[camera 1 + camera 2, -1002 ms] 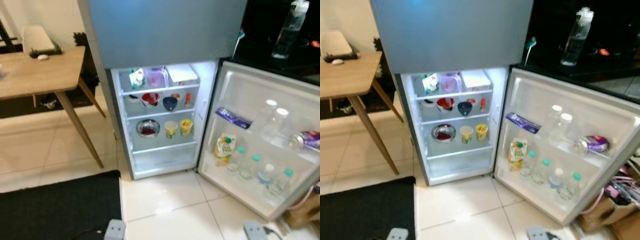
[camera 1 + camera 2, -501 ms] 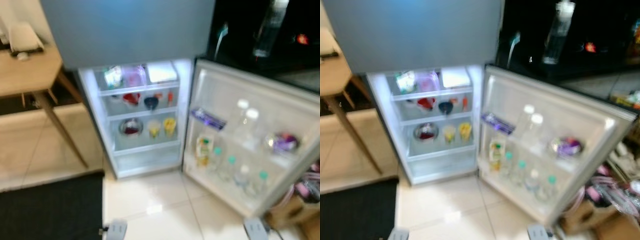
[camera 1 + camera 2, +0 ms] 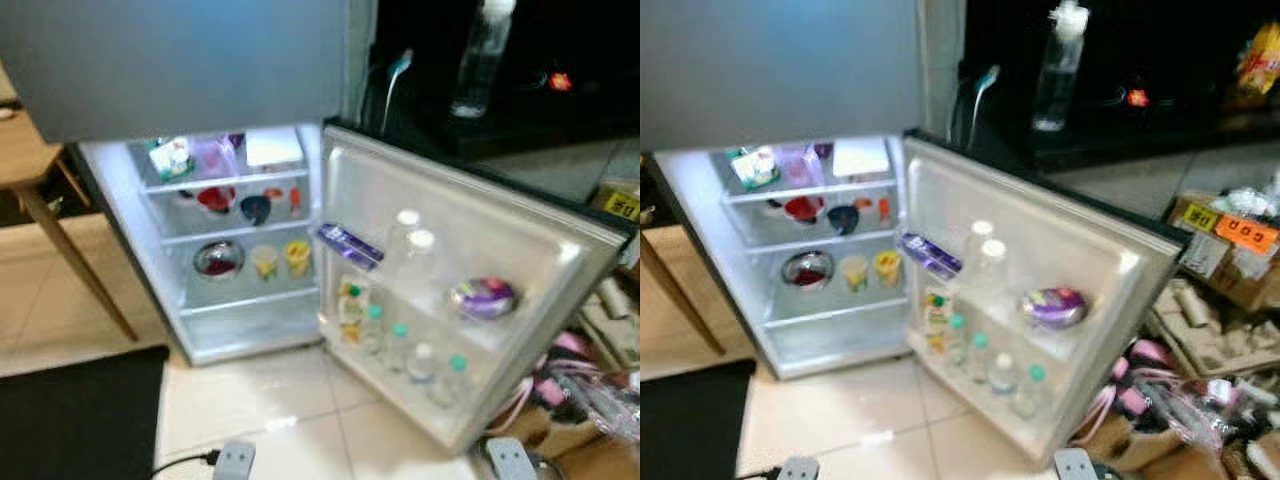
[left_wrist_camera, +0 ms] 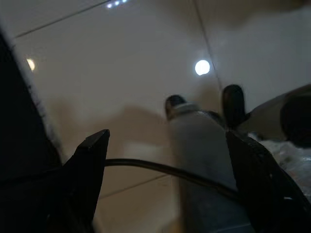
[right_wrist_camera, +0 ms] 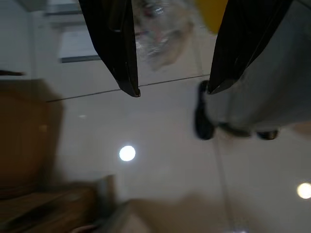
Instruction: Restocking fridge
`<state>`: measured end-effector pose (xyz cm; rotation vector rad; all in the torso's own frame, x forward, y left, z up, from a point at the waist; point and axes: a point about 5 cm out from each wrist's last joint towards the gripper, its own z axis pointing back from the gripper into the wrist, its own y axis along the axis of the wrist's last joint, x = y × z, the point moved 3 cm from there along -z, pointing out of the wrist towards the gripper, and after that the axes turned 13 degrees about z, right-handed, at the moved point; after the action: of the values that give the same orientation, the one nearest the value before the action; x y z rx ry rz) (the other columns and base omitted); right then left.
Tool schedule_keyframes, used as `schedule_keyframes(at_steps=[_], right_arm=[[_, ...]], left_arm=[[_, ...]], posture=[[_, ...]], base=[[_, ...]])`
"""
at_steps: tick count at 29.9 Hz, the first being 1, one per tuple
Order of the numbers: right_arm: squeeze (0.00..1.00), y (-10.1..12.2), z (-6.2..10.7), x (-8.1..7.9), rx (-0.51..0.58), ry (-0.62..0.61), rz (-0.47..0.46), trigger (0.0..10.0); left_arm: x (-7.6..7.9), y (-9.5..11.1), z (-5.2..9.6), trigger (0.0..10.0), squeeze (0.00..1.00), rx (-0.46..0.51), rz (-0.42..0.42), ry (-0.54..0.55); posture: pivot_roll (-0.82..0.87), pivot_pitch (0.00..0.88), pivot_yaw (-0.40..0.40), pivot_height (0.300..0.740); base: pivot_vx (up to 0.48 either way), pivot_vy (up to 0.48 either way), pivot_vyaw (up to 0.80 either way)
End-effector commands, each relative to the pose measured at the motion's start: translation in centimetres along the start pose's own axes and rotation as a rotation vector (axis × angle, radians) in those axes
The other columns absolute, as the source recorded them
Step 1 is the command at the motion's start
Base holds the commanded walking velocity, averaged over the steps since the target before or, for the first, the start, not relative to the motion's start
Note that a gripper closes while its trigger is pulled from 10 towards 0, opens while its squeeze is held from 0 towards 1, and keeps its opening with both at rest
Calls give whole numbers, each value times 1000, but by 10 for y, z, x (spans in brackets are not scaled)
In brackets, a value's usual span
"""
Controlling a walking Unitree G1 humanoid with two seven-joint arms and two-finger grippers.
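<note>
On the left, the small open silver fridge (image 3: 190,70) glows inside, with a red bowl (image 3: 216,197), a metal bowl (image 3: 218,259) and two little yellow cups (image 3: 282,258) on its shelves. Its white door (image 3: 470,270) swings out to the right, with clear bottles (image 3: 410,350) standing up in the low rack.

Both arms hang low, pointing down at the shiny pale floor tiles (image 4: 121,63). The left gripper (image 4: 165,145) is spread wide and holds nothing. The right gripper (image 5: 170,92) is spread too, also empty.

The boxes and bags (image 3: 1210,330) lie right of the door, so I think the right gripper is nearer any new food.
</note>
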<state>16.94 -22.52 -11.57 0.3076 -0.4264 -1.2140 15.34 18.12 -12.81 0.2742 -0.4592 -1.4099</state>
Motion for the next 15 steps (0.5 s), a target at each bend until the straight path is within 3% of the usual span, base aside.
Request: schedule_keyframes(at_steps=[1, 7, 12, 15], right_arm=[[0, -6, 1, -2, -17, 4, -5, 10000], [0, -4, 1, 0, -6, -7, -3, 10000], [0, 3, 1, 6, 17, -28, -2, 10000], [0, 19, 0, 15, 71, -56, -25, 10000]], left_arm=[[0, -1, 0, 10000, 0, -9, -3, -1], [1, -1, 0, 10000, 0, -12, -17, -2], [0, 0, 0, 10000, 0, -10, -18, 6], [0, 0, 0, 10000, 0, -9, -18, 8]], posture=[[-160, 0, -5, 740], [-160, 0, -5, 740], [-155, 0, -7, 740], [-155, 0, -5, 740]], base=[[0, -480, 0], [0, -475, 0], [0, 0, 0], [0, 0, 0]])
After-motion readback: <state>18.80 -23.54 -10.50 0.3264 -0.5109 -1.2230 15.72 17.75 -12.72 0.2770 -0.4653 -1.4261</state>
